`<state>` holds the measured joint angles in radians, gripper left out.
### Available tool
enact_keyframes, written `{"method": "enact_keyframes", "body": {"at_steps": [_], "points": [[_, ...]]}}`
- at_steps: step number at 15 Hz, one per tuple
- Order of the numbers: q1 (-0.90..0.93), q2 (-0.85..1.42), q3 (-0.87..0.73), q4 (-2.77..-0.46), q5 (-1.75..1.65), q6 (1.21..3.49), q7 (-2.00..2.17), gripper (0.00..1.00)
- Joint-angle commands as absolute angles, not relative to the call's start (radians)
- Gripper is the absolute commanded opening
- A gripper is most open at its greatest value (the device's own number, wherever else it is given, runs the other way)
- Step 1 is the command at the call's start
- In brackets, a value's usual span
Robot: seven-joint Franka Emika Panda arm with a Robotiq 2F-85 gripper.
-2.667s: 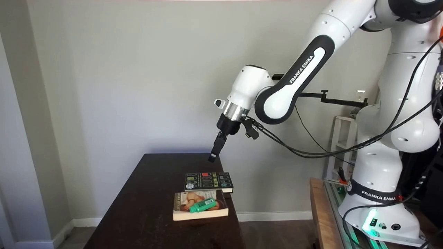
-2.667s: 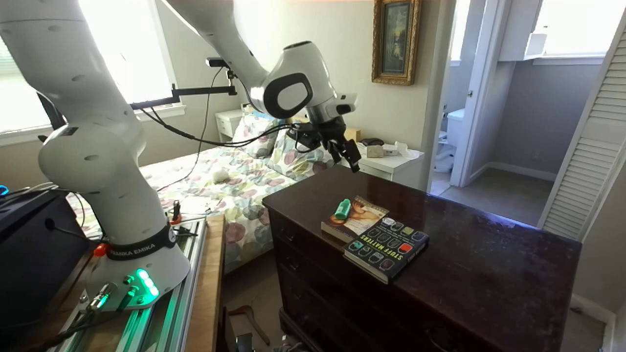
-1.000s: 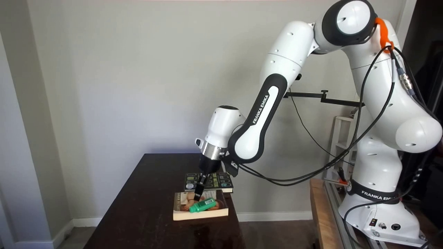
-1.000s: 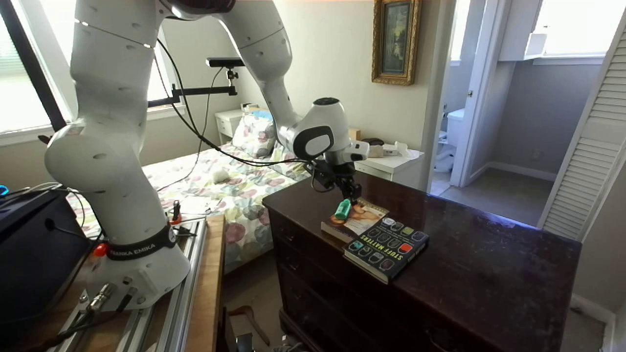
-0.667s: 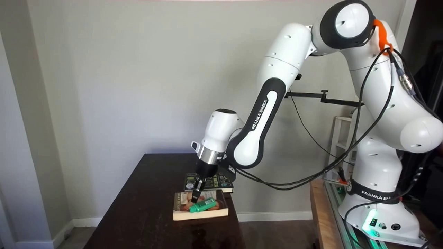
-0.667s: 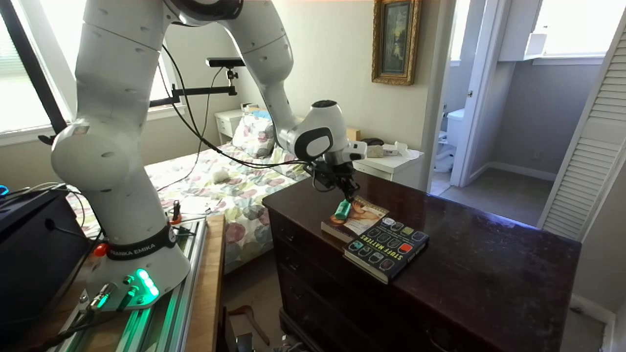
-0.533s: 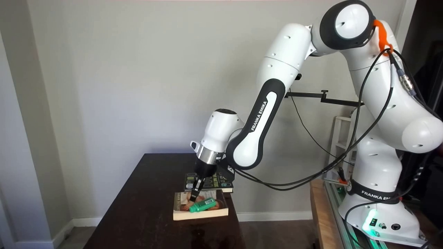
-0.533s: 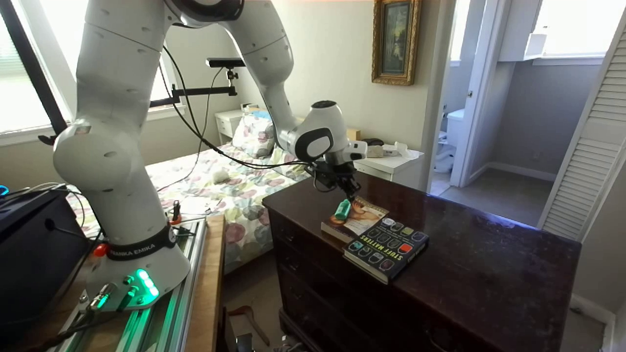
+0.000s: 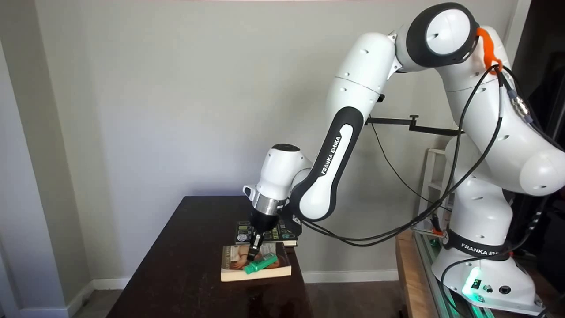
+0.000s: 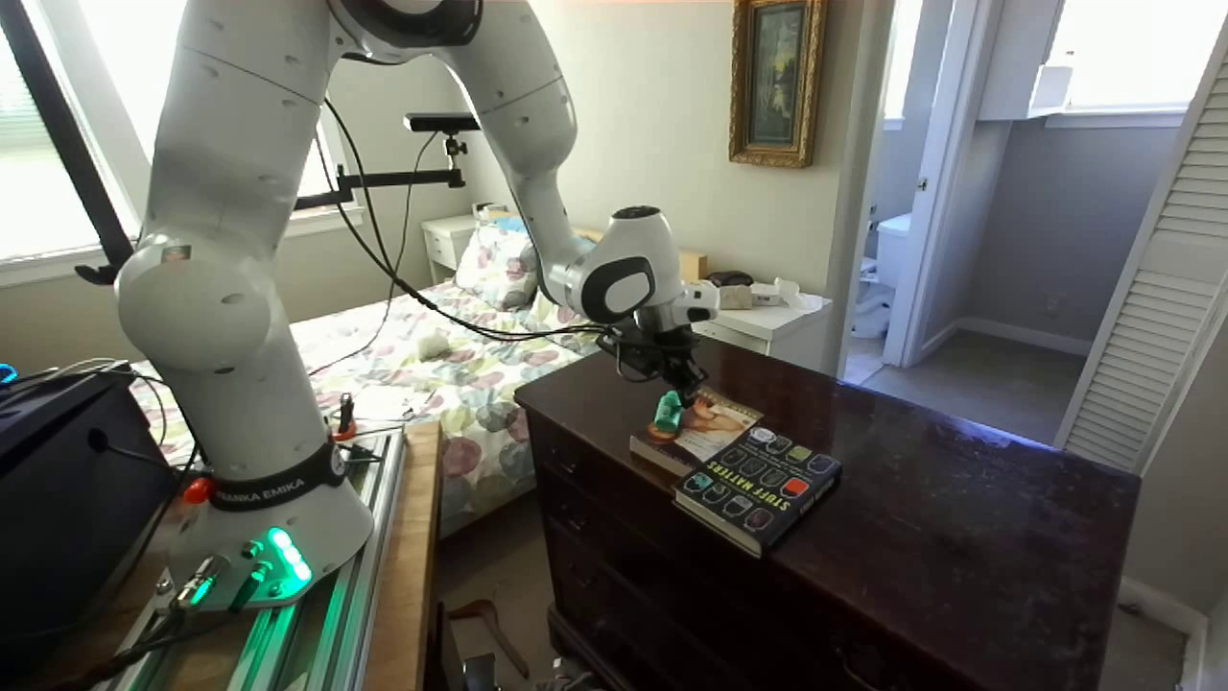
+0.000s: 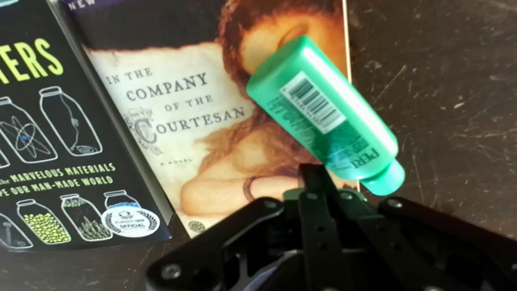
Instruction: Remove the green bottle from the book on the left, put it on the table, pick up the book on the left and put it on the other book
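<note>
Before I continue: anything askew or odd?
Yes: the tool looks shut beside the green bottle, not around it, odd for gripping; the bottle lies slantwise on the Courtesan book, cap past its edge in the wrist view.

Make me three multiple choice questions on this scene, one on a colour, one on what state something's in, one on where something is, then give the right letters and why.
1. What colour is the title on the Stuff Matters book?
A. Red
B. Blue
C. Yellow

2. What state is the Courtesan book in?
A. Closed, front cover up
B. Lying open
C. Standing on its spine

3. Where is the green bottle?
A. On the Stuff Matters book
B. On the Courtesan book
C. On neither book

Right letters:
1: C, the letters show yellow in the wrist view.
2: A, the wrist view shows its front cover facing up, and an exterior view shows closed pages beneath.
3: B, in both exterior views it sits on that cover.
</note>
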<state>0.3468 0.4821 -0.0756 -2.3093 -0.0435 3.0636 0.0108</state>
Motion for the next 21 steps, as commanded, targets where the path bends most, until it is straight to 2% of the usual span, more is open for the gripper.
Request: {"method": "enact_keyframes", "body": {"at_steps": [1,7,14,17,21], "points": [[0.296,0.502,0.001,-2.282,-0.059,3.02,0.006,0.0],[0.205,0.493,0.13,-2.279,-0.041,3.024,-0.022,0.0],[0.395,0.464,-0.135,-2.284,-0.208,2.921,0.05,0.0],[0.326,0.459,-0.051,-2.289,-0.191,2.879,0.002,0.0],[0.189,0.454,0.138,-2.286,-0.094,2.811,-0.087,0.0]]}}
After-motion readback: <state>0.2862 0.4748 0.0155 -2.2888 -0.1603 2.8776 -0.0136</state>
